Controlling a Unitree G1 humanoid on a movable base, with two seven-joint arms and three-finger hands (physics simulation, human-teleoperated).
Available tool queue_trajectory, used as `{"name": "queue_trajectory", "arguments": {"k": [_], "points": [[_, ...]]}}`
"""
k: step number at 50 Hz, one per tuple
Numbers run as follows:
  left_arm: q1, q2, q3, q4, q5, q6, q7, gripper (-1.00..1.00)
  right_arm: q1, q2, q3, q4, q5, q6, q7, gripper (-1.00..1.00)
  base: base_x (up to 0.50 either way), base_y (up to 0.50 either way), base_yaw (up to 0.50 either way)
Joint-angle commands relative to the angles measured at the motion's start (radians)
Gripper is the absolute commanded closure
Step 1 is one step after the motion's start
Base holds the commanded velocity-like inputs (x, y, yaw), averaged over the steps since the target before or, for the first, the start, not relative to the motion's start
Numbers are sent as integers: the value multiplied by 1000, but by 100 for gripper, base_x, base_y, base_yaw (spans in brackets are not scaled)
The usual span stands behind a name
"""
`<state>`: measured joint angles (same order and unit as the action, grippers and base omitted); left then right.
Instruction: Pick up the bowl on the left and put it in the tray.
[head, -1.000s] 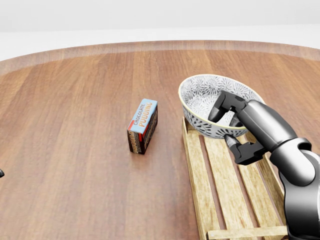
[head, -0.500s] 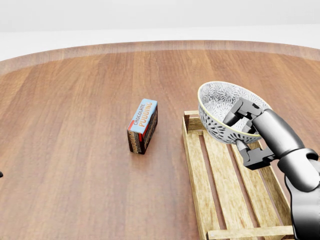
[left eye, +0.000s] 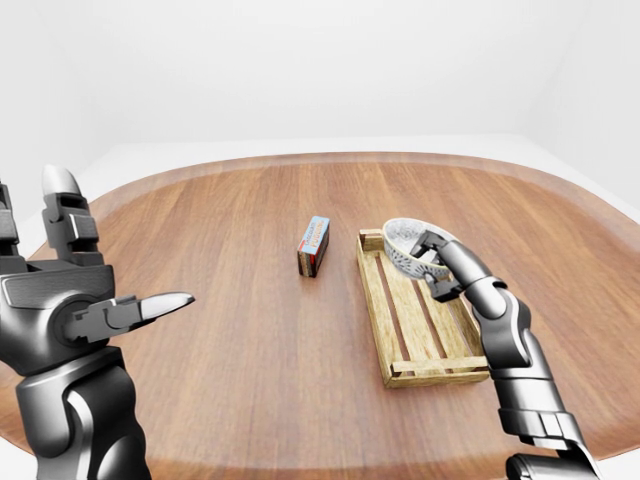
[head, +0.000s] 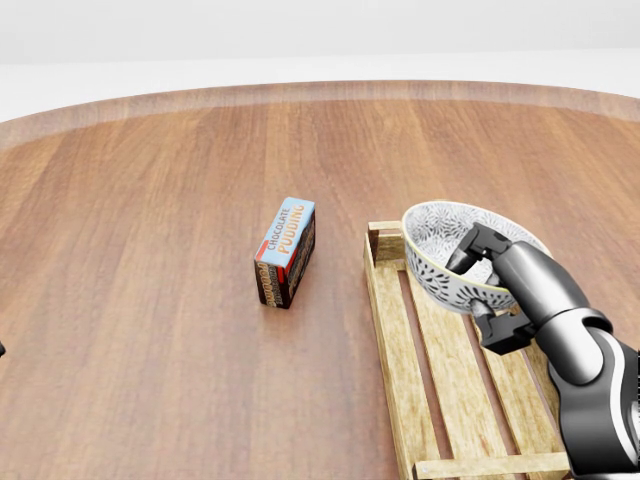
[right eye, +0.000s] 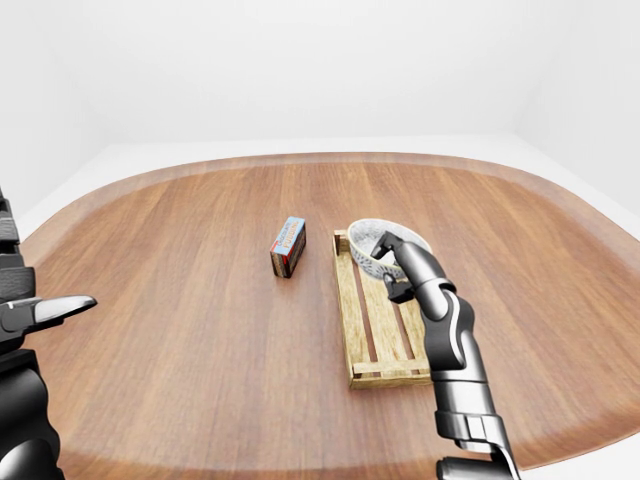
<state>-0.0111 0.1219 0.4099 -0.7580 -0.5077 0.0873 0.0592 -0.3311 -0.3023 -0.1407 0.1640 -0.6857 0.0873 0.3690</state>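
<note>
The head view looks steeply down, close on the bench (head: 150, 250) left of the right fingers (head: 478, 246). Both eye views, farther off, share the whole bench.

Bowl (head: 435, 238) shows white, speckled all over with a dark leafy print, a pale yellow line on the rim. Tray (head: 386, 340) is light honey wood, slatted. Box (head: 287, 250): blue top, dark and orange lettering, red band, dark brown side. Table (head: 150, 260) is warm reddish-brown grain with a paler edge. Right hand (head: 505, 282) is glossy grey and black; left hand (left eye: 60, 310) is dark grey, its fingertips silvery.

Silver-grey segmented right arm (head: 562, 312) — black, blocky robot hand (head: 495, 285).
</note>
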Motion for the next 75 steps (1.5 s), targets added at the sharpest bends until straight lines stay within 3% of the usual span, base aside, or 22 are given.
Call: {"name": "queue_trajectory", "arguments": {"k": [1,57,75], "points": [[-5,4,4,-5,-7,0,7,-100,-17,13,17,78,-85,0,-51,100,0,0,0],[13,-13,-16,7,21,0,-16,-100,-115,32,88,444,-156,0,-246,100,0,0,0],[13,-12,-12,1,14,0,-15,-100,-141,46,103,572,-123,0,-301,100,0,0,0]]}}
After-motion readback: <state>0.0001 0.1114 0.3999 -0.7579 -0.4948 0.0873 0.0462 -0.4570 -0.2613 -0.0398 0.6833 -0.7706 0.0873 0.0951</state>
